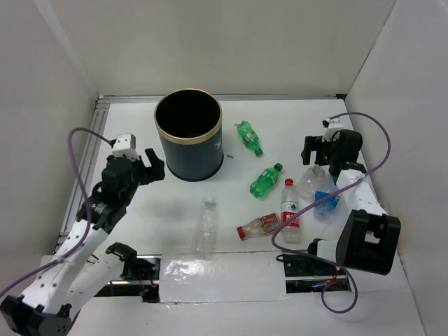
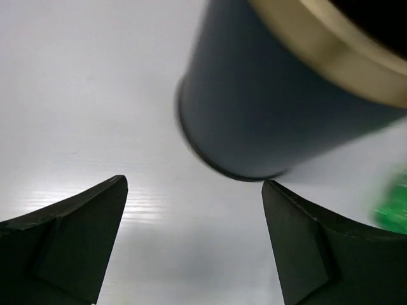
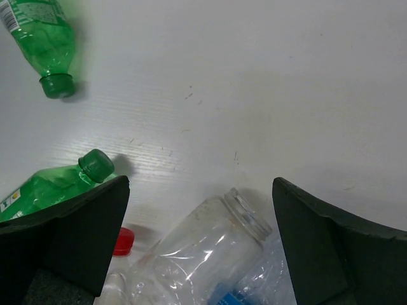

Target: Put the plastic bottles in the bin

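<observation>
Bottles are all outside the bin, spread over the middle and right of your white table (image 1: 161, 210). The tall dark navy cylindrical bin with the gold rim (image 1: 189, 157) stands upright near the far edge, left of centre, its mouth open upward.

A small green plastic bottle (image 1: 248, 137) lies just right of the bin. A second green plastic bottle (image 1: 266, 180) lies nearer the middle. Toward the near edge, a reddish bottle with a red cap (image 1: 259, 225) lies on its side, touching or just beside a clear bottle with a red-white label (image 1: 290, 213). A clear capless bottle and a clear bottle with a blue label (image 1: 318, 192) lie near the right edge. A clear unlabelled bottle (image 1: 206, 225) lies alone, below the bin toward the near edge.

Your left gripper (image 1: 155, 164) hovers just left of the bin with its jaws spread wide and nothing between them. Its wrist camera shows the bin's wall (image 2: 267, 114) close ahead.

Your right gripper (image 1: 318, 148) hangs over the capless bottle (image 3: 203, 248), jaws wide apart and holding nothing. Both green bottles show in its wrist view (image 3: 38, 38) (image 3: 51, 184).
</observation>
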